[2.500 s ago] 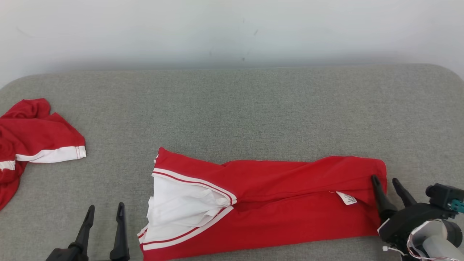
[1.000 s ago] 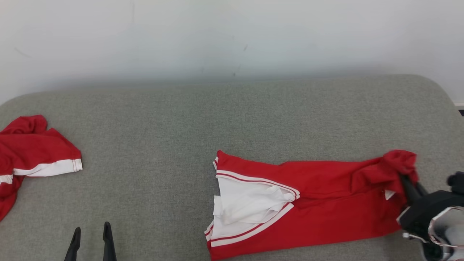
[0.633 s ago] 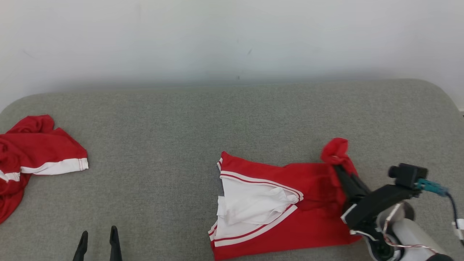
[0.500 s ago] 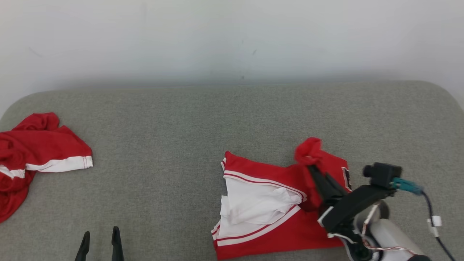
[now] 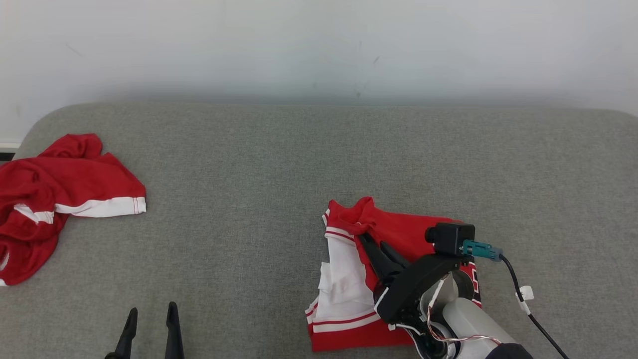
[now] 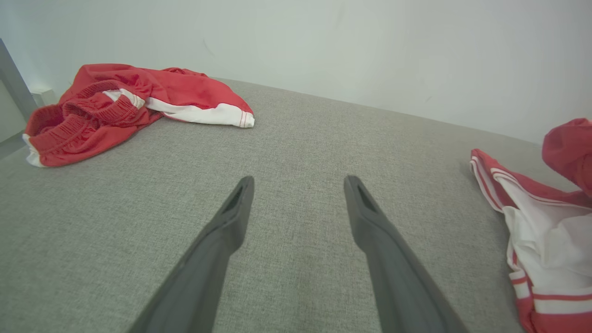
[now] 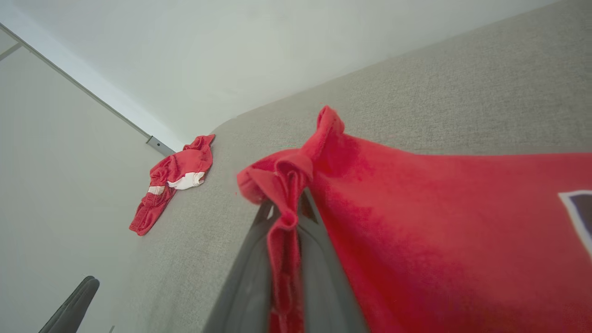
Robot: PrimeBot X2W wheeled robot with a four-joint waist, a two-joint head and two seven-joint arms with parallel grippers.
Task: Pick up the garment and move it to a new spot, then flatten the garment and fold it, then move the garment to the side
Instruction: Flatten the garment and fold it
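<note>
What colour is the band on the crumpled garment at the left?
White band, thin red lines near its end; clearest in the left wrist view.

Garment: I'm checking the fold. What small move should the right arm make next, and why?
Probably lower and open. The right gripper is shut on the garment by a bunched red edge, raised just above its white-trimmed end, and the red layer lies doubled over.

Left jaws apart above grey cushion (image 6: 296, 138); garment (image 6: 545, 240) right, red shorts (image 6: 115, 101) far left.
</note>
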